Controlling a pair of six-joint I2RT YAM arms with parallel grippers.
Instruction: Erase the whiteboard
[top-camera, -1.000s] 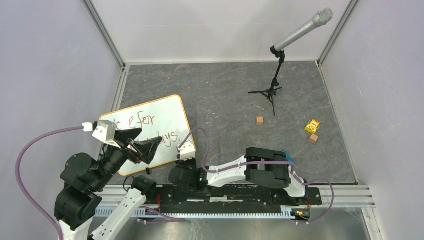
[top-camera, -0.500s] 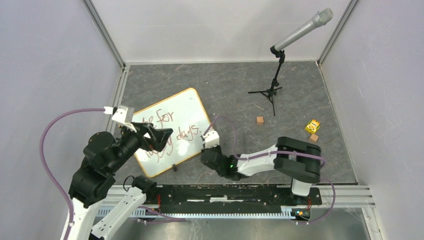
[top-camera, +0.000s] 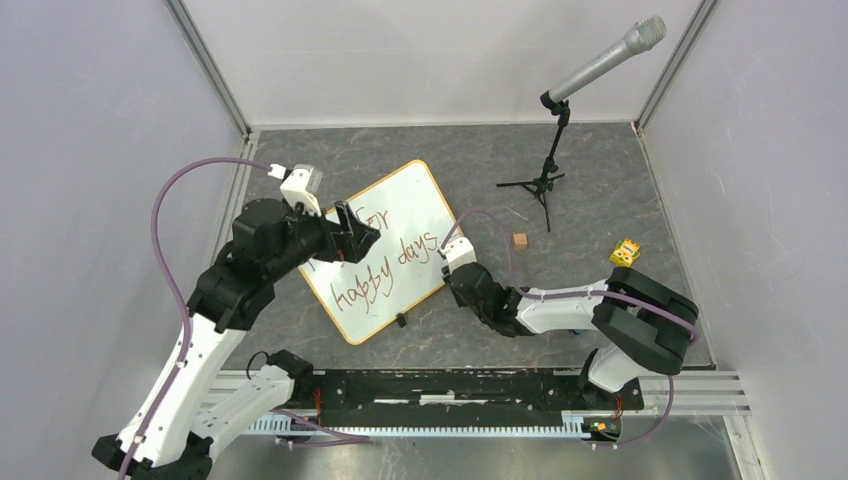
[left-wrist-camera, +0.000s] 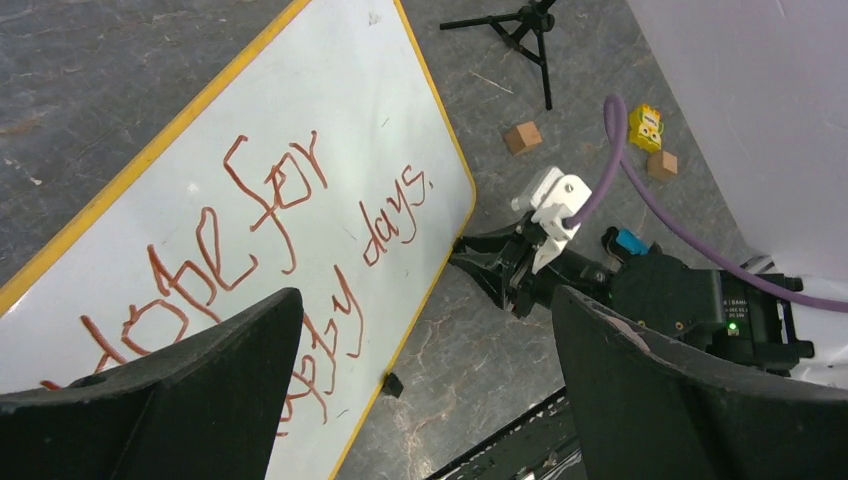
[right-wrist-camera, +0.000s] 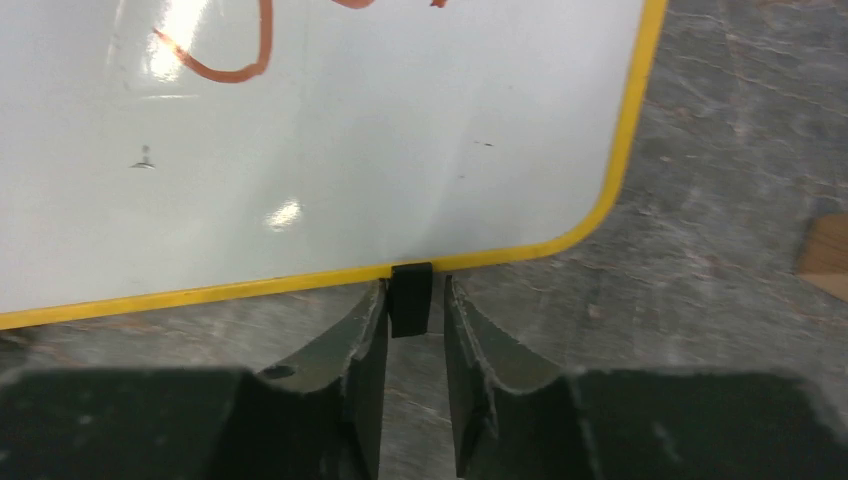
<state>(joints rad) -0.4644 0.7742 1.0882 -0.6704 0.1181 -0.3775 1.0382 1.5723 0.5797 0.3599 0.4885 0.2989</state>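
Apparently the right gripper (right-wrist-camera: 415, 288) is opening around a clip (right-wrist-camera: 410, 302) edging the whiteboard (right-wrist-camera: 330, 150); left gripper (left-wrist-camera: 425, 300) gapes above.

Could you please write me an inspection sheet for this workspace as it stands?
Surface: grey marbled table, no spills seen.
Job's things: whiteboard lies flat, red-brown "hope for happy days" unerased; blue-and-black eraser by the right arm.
Clutter: microphone on tripod, wooden cube, second cube, yellow patterned block.
Grippers: left gripper open above the writing, empty; right gripper straddles the board's black clip, grip unclear.
Cables: purple cable loops from each wrist.
Surroundings: white walls, metal frame.
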